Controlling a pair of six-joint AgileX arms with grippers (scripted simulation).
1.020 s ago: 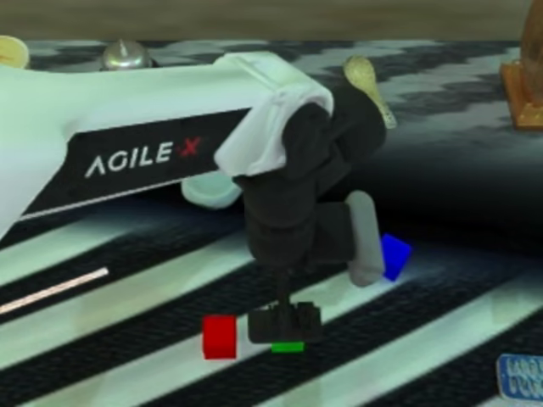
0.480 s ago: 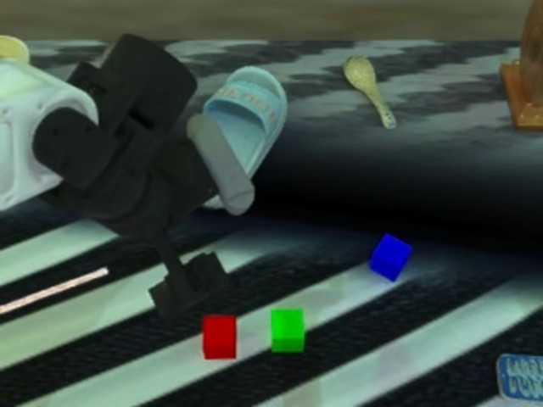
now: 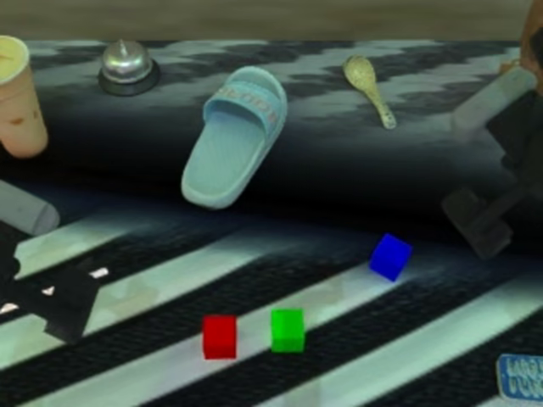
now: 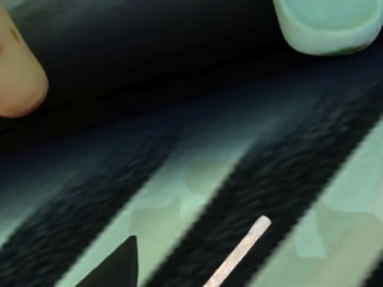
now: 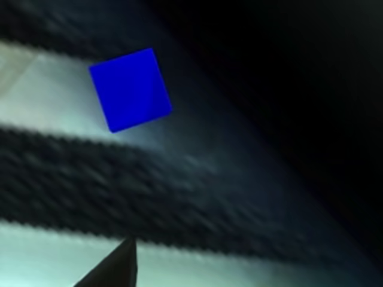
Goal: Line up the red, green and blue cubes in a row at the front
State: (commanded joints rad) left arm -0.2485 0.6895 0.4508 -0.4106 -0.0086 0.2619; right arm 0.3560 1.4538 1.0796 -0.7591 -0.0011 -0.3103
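Note:
The red cube (image 3: 220,337) and the green cube (image 3: 288,330) sit side by side near the front of the striped cloth. The blue cube (image 3: 390,256) lies farther back and to the right, turned at an angle; the right wrist view shows it too (image 5: 130,89). My left gripper (image 3: 64,309) hangs open and empty over the front left, well away from the red cube. One of its fingertips (image 4: 122,269) shows over a pale stripe. My right gripper (image 3: 479,222) is open at the right edge, to the right of the blue cube and apart from it.
A pale-blue slipper (image 3: 233,136) lies at the back middle. A silver bell (image 3: 127,66), an orange cup (image 3: 17,97) and a spoon (image 3: 371,89) stand along the back. A thin wooden stick (image 4: 239,251) lies under the left gripper. A blue patterned object (image 3: 519,376) is at the front right corner.
My left arm has let go of the green cube and swung back to the front left. My right arm has come in from the right edge. The cubes have not moved.

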